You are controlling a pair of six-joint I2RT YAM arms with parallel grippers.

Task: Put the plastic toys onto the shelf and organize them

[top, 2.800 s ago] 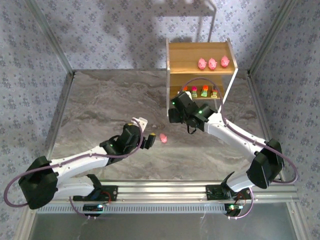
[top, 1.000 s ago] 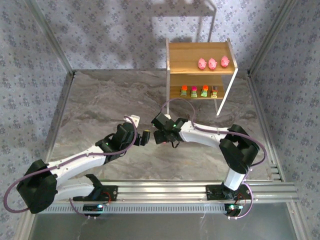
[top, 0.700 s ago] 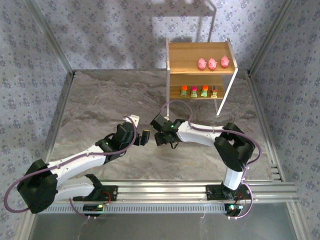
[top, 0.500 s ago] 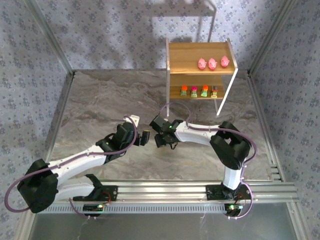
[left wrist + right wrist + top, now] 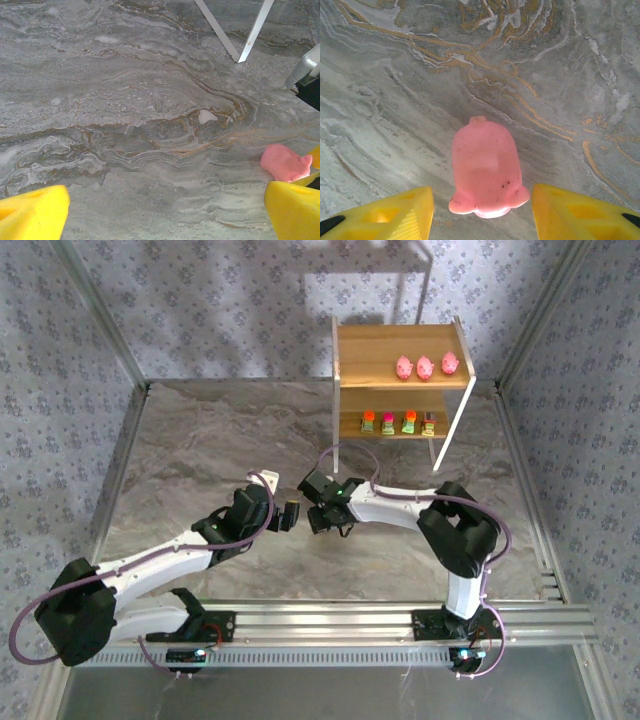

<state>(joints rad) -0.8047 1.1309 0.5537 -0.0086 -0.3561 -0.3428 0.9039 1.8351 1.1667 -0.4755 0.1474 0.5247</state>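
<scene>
The room is a small booth: patterned grey-blue wallpaper [image 5: 200, 300] on the walls, metal rails at the edges, and a grey marbled table [image 5: 200, 440] with brown veins as the working surface.

On the left, the left gripper [image 5: 290, 517] hangs low over the middle of the table, its yellow fingers [image 5: 35, 212] spread wide with nothing between them. From its wrist camera the pink pig [image 5: 285, 162] lies off to the right, just beside its right finger.

Just to the right of it, the right gripper [image 5: 325, 515] is down over that same pig [image 5: 485, 172]. Its jaws stand apart, one either side of the toy, and neither looks to be touching it.

Just right of centre, the shelf [image 5: 370, 350] stands against the back wall. Three pigs [image 5: 425, 367] sit in a row on the top board and four blocky toys [image 5: 398, 423] line the lower one.

So I'd say this is the pick-up of the one pig not yet on the shelf. Next it calls for closing squarely on the rounded body, lifting, and carrying it over to the top board beside the other three.
</scene>
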